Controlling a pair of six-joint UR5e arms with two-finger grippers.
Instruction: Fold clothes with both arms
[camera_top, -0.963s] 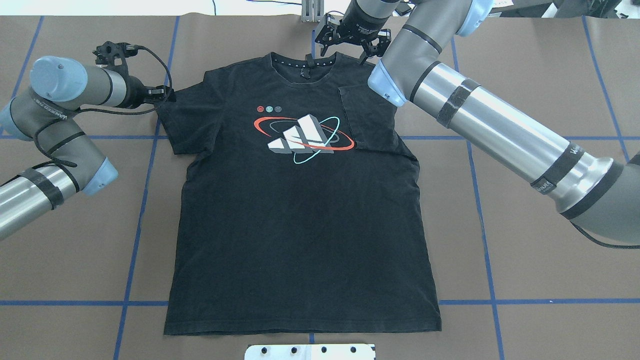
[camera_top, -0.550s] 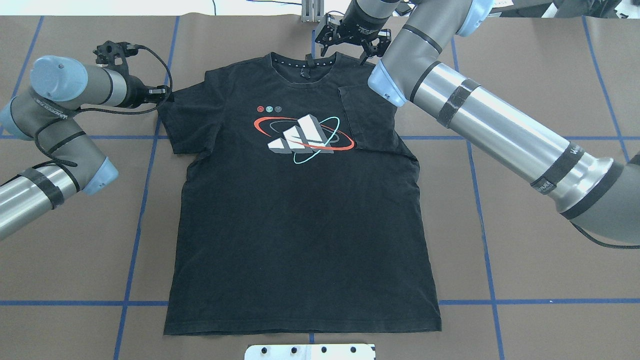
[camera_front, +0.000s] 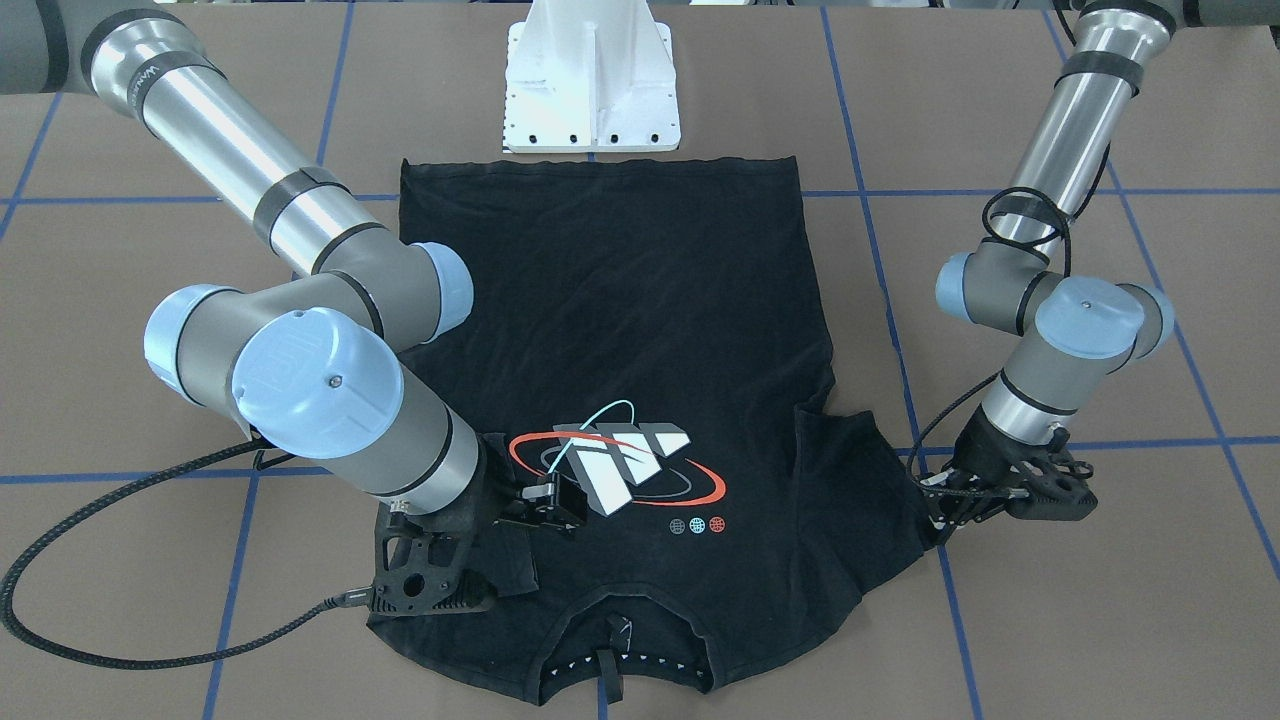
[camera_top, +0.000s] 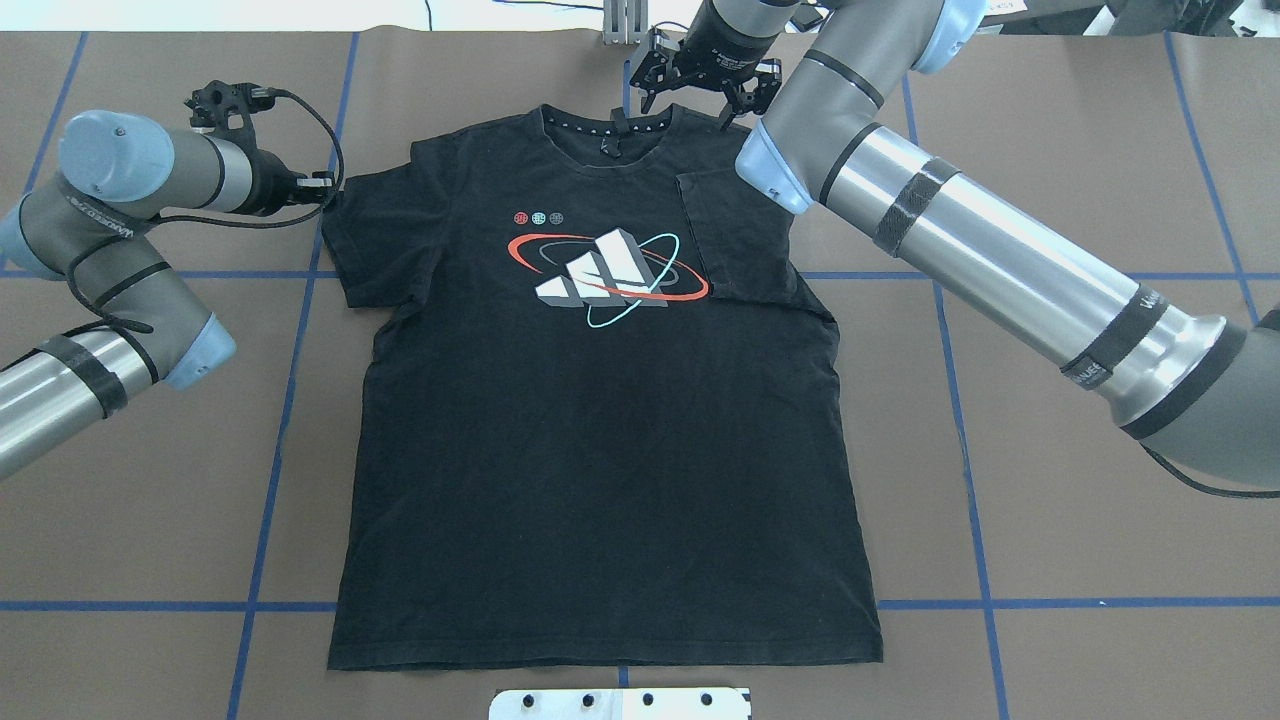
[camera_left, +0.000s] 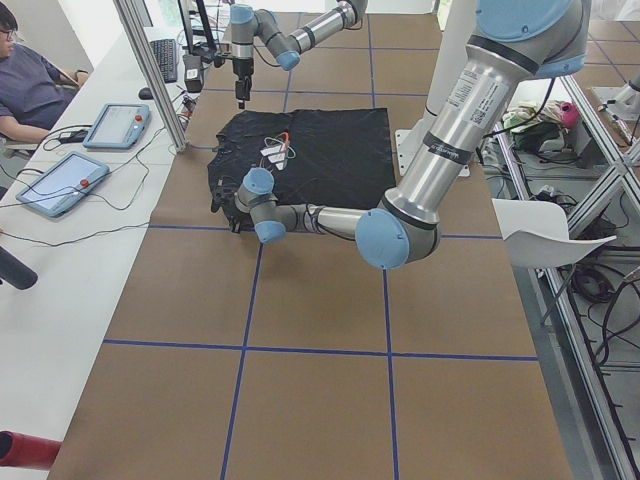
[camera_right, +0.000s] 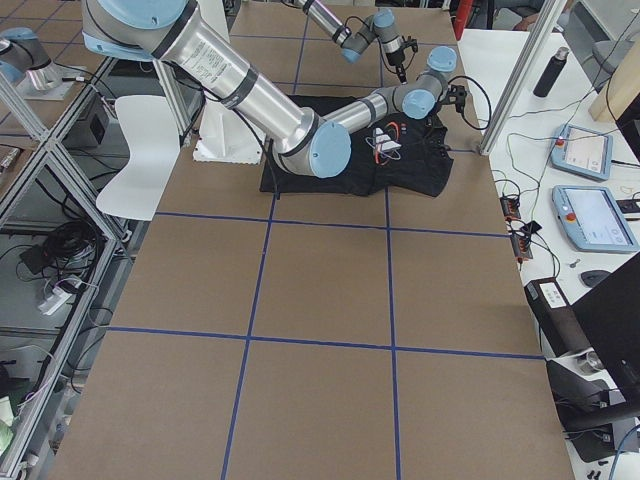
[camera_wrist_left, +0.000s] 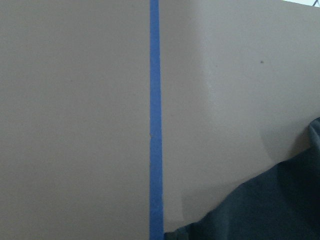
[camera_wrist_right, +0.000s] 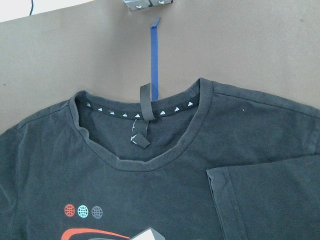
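The black T-shirt (camera_top: 600, 440) lies print-up and flat on the brown table, collar (camera_wrist_right: 145, 157) at the far side. One sleeve (camera_top: 735, 240) is folded inward over the chest beside the red and teal print (camera_top: 605, 265). My left gripper (camera_top: 322, 184) sits at the outer hem of the other sleeve (camera_front: 900, 500) and looks shut on it, with the hem slightly raised. My right gripper (camera_top: 698, 98) hovers open above the collar, holding nothing. The left wrist view shows only table, blue tape and a shirt corner (camera_wrist_left: 270, 205).
The white bolted pedestal (camera_front: 590, 90) stands just beyond the shirt's bottom hem. Blue tape lines (camera_top: 290, 400) grid the brown table. A metal bracket (camera_wrist_right: 147, 4) sits past the collar. A seated person (camera_left: 35, 85) and tablets (camera_left: 60, 182) are at a side desk.
My left gripper has closed at the sleeve hem. The right arm and the shirt body have barely moved.
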